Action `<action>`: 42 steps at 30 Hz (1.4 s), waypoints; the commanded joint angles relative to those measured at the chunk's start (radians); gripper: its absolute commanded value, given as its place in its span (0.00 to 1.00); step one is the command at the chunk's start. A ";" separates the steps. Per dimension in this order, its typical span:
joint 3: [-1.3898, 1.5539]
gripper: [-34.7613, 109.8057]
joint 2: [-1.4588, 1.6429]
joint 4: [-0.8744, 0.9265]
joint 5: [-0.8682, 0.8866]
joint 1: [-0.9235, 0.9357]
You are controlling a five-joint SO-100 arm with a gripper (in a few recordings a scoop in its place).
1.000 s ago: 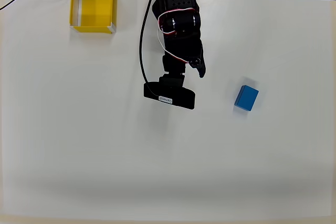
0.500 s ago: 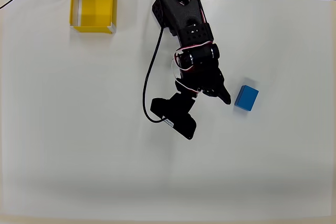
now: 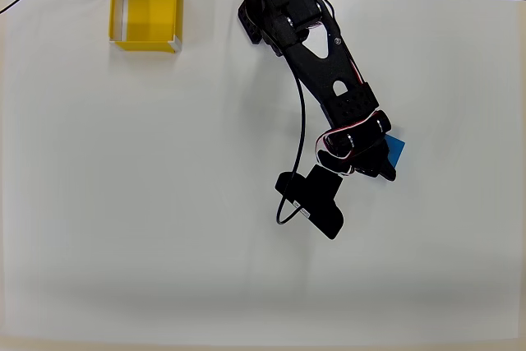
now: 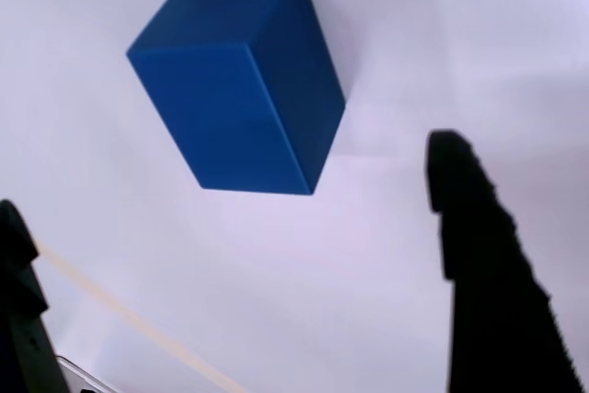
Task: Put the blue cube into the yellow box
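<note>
**Pincer arrives over the cube**

The pincer is spread wide and holds nothing: in the wrist view one dark finger rises at the right and the other sits at the lower left edge, with bare surface between them. The cube lies just ahead of the tips, resting on the surface, not yet between the fingers and touching neither.

In the overhead view the arm has swung out from the middle of the far edge toward the right over the last second, and the pincer now hangs over the cube, hiding most of it; only a blue corner shows. The cube has not shifted from its spot in the right half of the surface, roughly midway between far and near edges.

The box sits at the far left corner, well apart, open and with only its yellow floor showing.

The reach looks nearly done. The likely next step is to drop and advance a little so the fingers straddle the cube before closing.
</note>
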 commanded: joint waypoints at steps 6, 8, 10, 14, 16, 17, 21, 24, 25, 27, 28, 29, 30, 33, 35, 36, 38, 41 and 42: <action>-0.140 0.57 -0.094 -0.023 0.035 -0.071; -0.166 0.57 -0.127 -0.023 0.037 -0.080; -0.196 0.57 -0.158 -0.023 0.037 -0.089; -0.247 0.57 -0.202 -0.023 0.037 -0.112; -0.264 0.57 -0.224 -0.026 0.035 -0.124; -0.272 0.57 -0.233 -0.029 0.037 -0.132; -0.291 0.57 -0.272 -0.031 0.057 -0.164; -0.299 0.56 -0.296 -0.037 0.066 -0.184; -0.304 0.56 -0.307 -0.038 0.069 -0.189; -0.313 0.56 -0.327 -0.038 0.071 -0.201; -0.316 0.56 -0.337 -0.040 0.069 -0.206; -0.319 0.56 -0.345 -0.041 0.071 -0.210; -0.322 0.56 -0.353 -0.046 0.074 -0.213; -0.331 0.55 -0.376 -0.052 0.071 -0.224; -0.337 0.54 -0.388 -0.052 0.071 -0.232; -0.339 0.54 -0.394 -0.051 0.067 -0.238; -0.342 0.52 -0.405 -0.049 0.066 -0.245; -0.345 0.50 -0.422 -0.046 0.071 -0.252; -0.345 0.48 -0.426 -0.048 0.072 -0.252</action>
